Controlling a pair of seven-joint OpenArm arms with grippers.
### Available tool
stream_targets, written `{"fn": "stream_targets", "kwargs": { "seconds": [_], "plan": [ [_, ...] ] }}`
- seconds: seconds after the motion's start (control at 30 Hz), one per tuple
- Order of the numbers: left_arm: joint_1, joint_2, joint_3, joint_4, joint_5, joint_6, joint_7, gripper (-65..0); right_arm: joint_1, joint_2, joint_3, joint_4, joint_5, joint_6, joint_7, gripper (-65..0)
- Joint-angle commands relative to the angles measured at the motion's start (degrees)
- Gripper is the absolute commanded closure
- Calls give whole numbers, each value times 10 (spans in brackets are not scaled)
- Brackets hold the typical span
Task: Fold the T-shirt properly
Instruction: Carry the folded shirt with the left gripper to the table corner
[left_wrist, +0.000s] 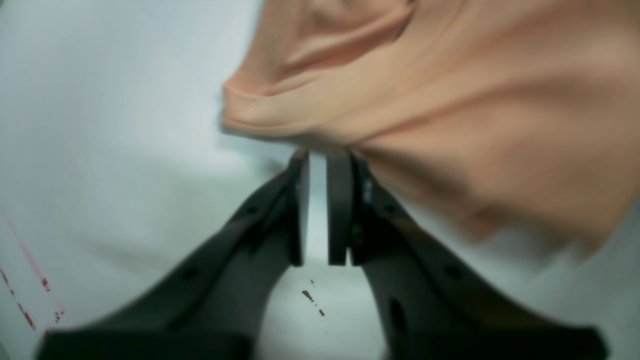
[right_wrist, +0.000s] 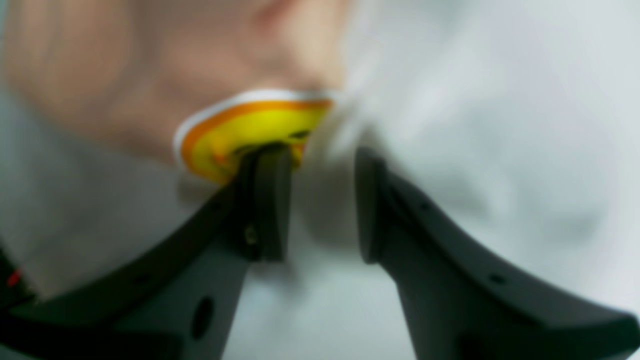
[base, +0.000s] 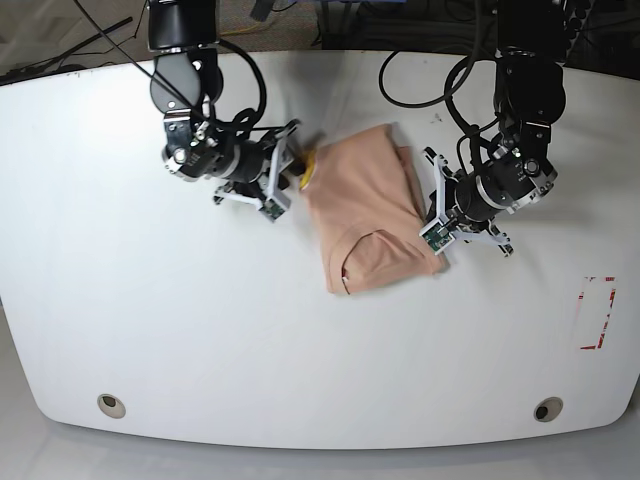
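We've got the T-shirt (base: 365, 205) folded compact on the bench (base: 200, 340); both grippers' fingers (left_wrist: 340, 200) released, only tidying left.

**Count on the table**

One T-shirt (base: 368, 205) lies between two grippers: the right gripper (base: 287, 177) and the left gripper (base: 432, 215). One white table (base: 200, 330) carries two round holes and one red-marked rectangle (base: 597, 312).

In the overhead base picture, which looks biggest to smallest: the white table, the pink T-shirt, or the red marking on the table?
1. Table
2. T-shirt
3. Red marking
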Motion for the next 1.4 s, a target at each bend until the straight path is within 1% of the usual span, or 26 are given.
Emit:
{"fn": "stream_targets", "kwargs": {
  "seconds": [0.0,0.07,0.13,0.23,0.37,0.5,0.6,0.67,0.77,0.83,0.97,1.03,1.1,1.27,1.37],
  "plan": [
    [-11,11,-2,11,-3,1,-10,-133,-4,-17,-39,25,9,1,10,-197],
    [-12,26,-3,10,-2,1,-10,-210,-9,-22,-63,33,9,1,10,-195],
    [-12,34,-3,9,-2,1,-10,-271,-9,-22,-72,37,9,1,10,-195],
    [-12,38,1,9,-2,1,-10,-319,-9,-20,-72,49,12,1,10,-195],
    [-10,66,3,7,-2,78,-10,-388,-10,-5,-49,77,15,1,9,-195],
    [-11,87,3,-7,-2,129,-12,-450,-9,8,-26,80,15,1,9,-195],
    [-11,98,3,-40,-2,137,-14,-469,-6,11,-13,79,15,1,9,-195],
    [-11,103,12,-65,-2,139,-21,-469,-6,11,-6,79,15,1,9,-195],
    [-8,101,30,-120,-2,141,-57,-469,-5,11,10,79,15,1,9,-195],
    [-8,100,33,-155,-1,141,-70,-469,-5,11,17,81,15,1,9,-195],
    [-12,75,31,-247,-2,141,-80,-465,-5,11,19,82,15,1,9,-195],
    [-14,60,28,-269,-3,141,-88,-465,-5,11,19,82,15,1,9,-195],
    [-13,25,7,-270,-3,141,-90,-465,-5,12,19,83,15,1,9,-195],
    [-11,-34,-51,-271,-3,137,-90,-465,-3,21,19,83,15,1,9,-195],
    [-8,-90,-83,-276,-3,136,-90,-468,0,27,20,94,15,1,9,-195]
  ]
}}
